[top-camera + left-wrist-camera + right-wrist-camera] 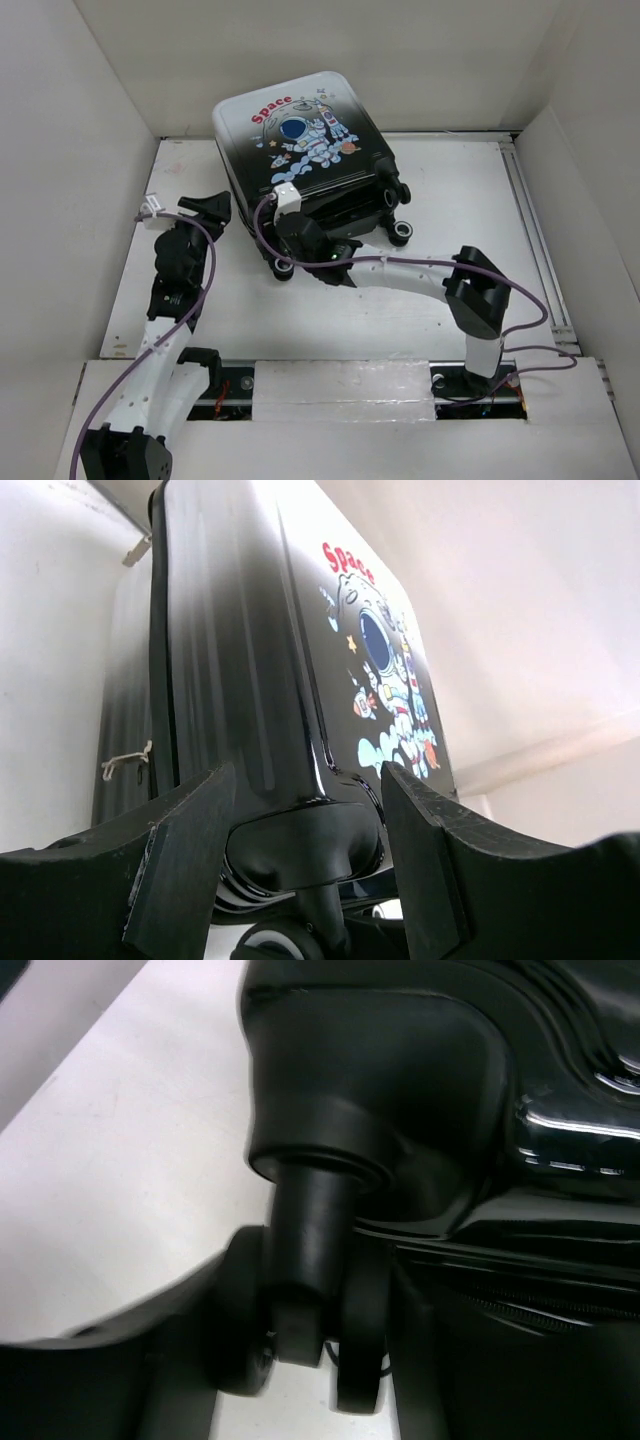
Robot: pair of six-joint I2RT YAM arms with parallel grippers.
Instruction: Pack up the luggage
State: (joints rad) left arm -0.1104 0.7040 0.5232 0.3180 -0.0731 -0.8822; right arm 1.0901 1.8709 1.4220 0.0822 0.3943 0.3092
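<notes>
Tabletop [470, 200] takes up most of the room, white and walled in by white panels; the luggage [300, 125] sits at its back, about in the middle, astronaut face up and tilted, with its wheel end turned toward the arms. From where I stand I cannot tell whether the two shells are fully closed at that near end.

Next in size are the two arms. The left arm [170, 290] rises along the left side; the right arm [420, 272] reaches across from the right in a long white sweep; a purple cable [205, 290] loops along each.

The left gripper [212, 205] is just beside the case's left side. In its own camera the glossy shell [240, 660] runs away from it, and its fingers [180, 860] stand moderately apart on either side of a corner wheel housing [305, 850]; whether they touch that housing I cannot tell.

The right gripper [300, 235] is pressed up against the near edge of the case, among the wheels; its camera is filled by a black caster stem and wheel [350, 1340] under the dark shell [560, 1050], and how its fingers stand I cannot tell.

Smaller still, black-and-white wheels show at the near right [402, 233] and the near left [283, 268]; a bit of white string [125, 760] hangs at the seam.
</notes>
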